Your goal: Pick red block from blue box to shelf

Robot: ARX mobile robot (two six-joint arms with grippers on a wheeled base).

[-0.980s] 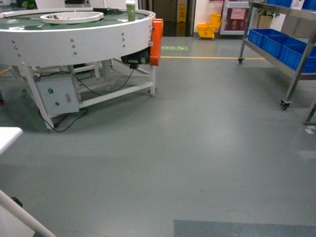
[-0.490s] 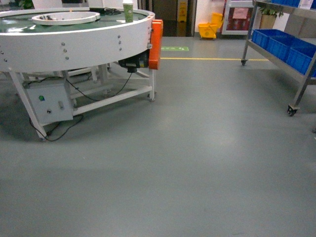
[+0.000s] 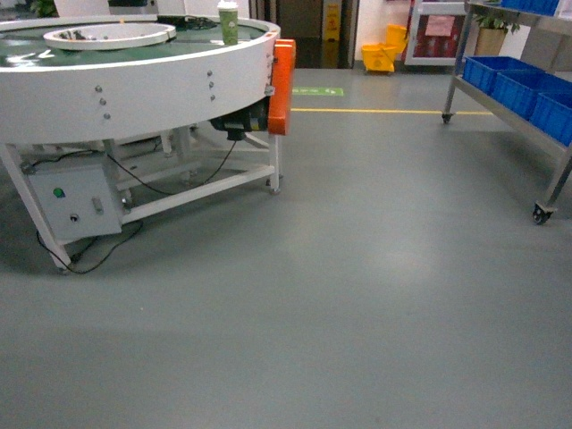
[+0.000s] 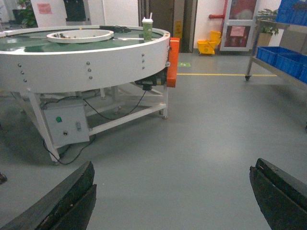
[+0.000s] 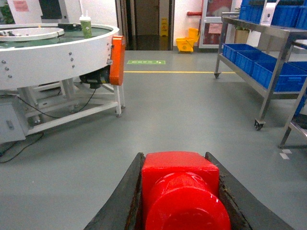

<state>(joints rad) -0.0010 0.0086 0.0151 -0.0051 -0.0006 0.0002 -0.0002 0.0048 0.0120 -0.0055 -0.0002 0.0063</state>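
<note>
- Red block (image 5: 180, 191) sits clamped between the right gripper (image 5: 178, 199) fingers, stud facing the wrist camera, above grey floor.
- Left gripper (image 4: 172, 201) is spread wide, holding nothing.
- Shelf (image 5: 268, 57) with dark blue crates (image 5: 268, 67) stands ahead right, well apart.
- White round conveyor table (image 3: 134, 71) stands left.

We see our right claw (image 5: 184, 201) clamped on the red block (image 5: 181, 189), stud facing us, the shelf (image 5: 268, 52) ahead right.

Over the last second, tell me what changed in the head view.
The view moved forward: the round conveyor table slid left, the white surface at lower left left the frame, and the shelf shifted right. The cup stays on the table.
</note>
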